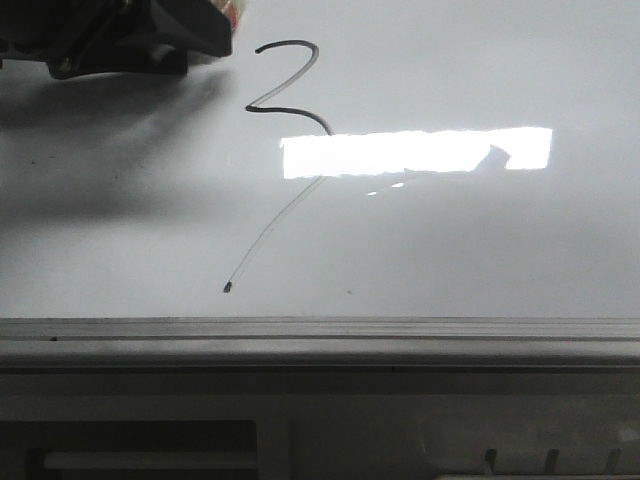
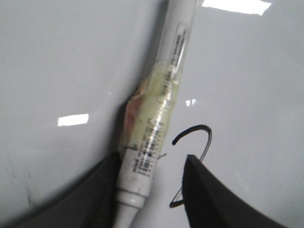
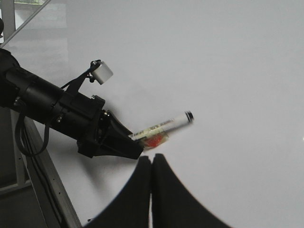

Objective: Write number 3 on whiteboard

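Note:
The number 3 point(image 1: 285, 85) is a thin black stroke on the whiteboard point(image 1: 450, 250), with a long faint tail running down to a dot point(image 1: 228, 288). My left gripper point(image 1: 150, 40) is at the far left, just left of the 3's top. In the left wrist view it point(image 2: 153, 156) holds a white taped marker point(image 2: 156, 109) against one finger, with a gap to the other through which part of the 3 point(image 2: 204, 137) shows. In the right wrist view the marker point(image 3: 164, 127) sticks out of the left gripper point(image 3: 135, 149), above the board. My right gripper point(image 3: 152, 159) is shut and empty.
A grey metal frame edge point(image 1: 320, 335) runs along the near side of the board, and shows beside the left arm in the right wrist view point(image 3: 47, 180). A bright rectangular light reflection point(image 1: 415, 152) crosses the 3's tail. A small faint smudge point(image 1: 349, 292) lies right of the dot.

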